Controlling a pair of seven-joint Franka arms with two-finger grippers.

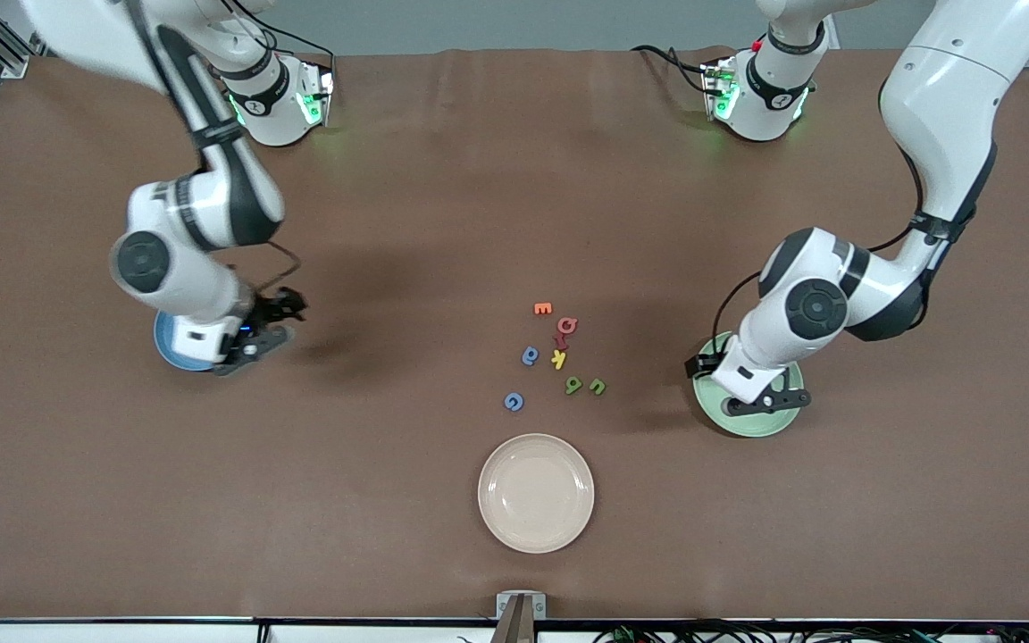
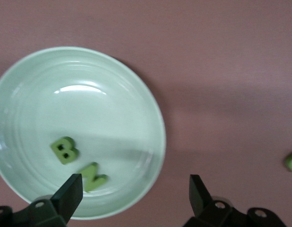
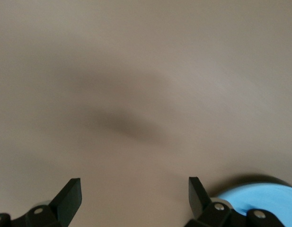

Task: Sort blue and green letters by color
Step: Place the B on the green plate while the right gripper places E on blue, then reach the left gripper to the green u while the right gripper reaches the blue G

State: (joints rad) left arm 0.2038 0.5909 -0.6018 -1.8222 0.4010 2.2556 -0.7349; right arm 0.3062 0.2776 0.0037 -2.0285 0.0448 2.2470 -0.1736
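A brown table holds three plates. The cream plate sits nearest the front camera, bare. The green plate, toward the left arm's end, holds green letters B and N; the left gripper hangs over it, jaws released. The right gripper hangs by the blue plate, jaws spread, empty. Between plates (among orange, red and yellow ones) lie two blue letters and two green letters. Likely a drop-off step; next calls for reaching that cluster.
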